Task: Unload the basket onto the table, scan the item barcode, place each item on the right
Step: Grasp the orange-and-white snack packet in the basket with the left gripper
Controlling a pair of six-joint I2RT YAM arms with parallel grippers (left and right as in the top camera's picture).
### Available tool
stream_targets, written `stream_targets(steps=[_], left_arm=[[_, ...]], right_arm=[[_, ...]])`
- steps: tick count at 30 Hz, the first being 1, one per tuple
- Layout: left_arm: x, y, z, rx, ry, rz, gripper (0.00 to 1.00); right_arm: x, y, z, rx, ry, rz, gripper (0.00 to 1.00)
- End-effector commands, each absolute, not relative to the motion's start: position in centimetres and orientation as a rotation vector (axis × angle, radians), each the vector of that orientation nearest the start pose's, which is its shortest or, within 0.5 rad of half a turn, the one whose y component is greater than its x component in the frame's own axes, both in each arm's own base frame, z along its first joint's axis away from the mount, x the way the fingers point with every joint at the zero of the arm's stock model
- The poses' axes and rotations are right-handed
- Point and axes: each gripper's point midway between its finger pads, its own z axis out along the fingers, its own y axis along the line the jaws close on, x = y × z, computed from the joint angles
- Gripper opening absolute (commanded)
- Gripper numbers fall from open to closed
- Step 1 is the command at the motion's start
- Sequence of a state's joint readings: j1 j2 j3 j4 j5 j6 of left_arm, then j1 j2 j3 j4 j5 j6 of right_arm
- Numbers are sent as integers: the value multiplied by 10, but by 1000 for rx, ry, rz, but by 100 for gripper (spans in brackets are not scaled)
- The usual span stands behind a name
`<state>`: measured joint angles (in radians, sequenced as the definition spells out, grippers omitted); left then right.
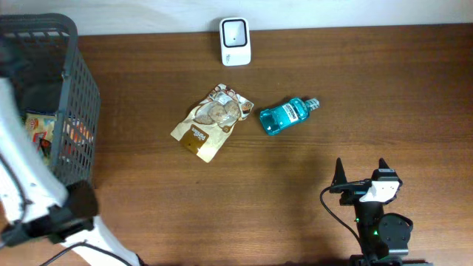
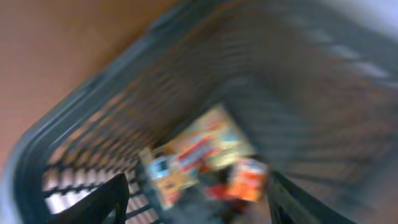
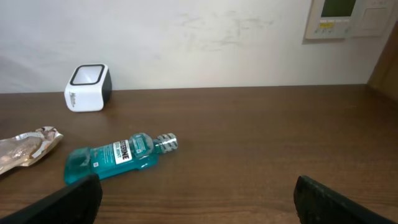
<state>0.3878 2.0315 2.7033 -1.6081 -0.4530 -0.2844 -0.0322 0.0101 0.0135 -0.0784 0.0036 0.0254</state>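
The left claw [image 2: 198, 186] hangs over the grey mesh basket [image 1: 74, 81] at the left end of the table [image 1: 295, 214]. Its jaws stand apart with nothing between them. The step in hand looks like picking an item out for scanning. To do it well, the claw should come down on a single packet and pinch it by an edge. The printed face should stay uncovered so the barcode can be turned towards the white scanner [image 1: 235, 41] by the far wall.

The wrist view is smeared, so the basket's contents are only roughly legible. Several packets [image 2: 208, 140] lie on its floor in yellow, red and orange, overlapping, with what may be a bluish one beside them.

The right claw [image 3: 196, 193] is wide open, empty and well clear. A snack pouch [image 1: 213, 122] and a mouthwash bottle [image 1: 288, 114] lie on the table near the scanner.
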Motion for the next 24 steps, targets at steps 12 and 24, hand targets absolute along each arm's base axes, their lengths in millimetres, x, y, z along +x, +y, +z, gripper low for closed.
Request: stream_targets(steps=[12, 24], left_arm=[[338, 265, 68, -792, 3005, 372, 74], [348, 289, 89, -949, 2862, 521, 0]], right_arm=[[246, -11, 155, 62, 1650, -19, 98], [246, -11, 155, 62, 1650, -19, 98]])
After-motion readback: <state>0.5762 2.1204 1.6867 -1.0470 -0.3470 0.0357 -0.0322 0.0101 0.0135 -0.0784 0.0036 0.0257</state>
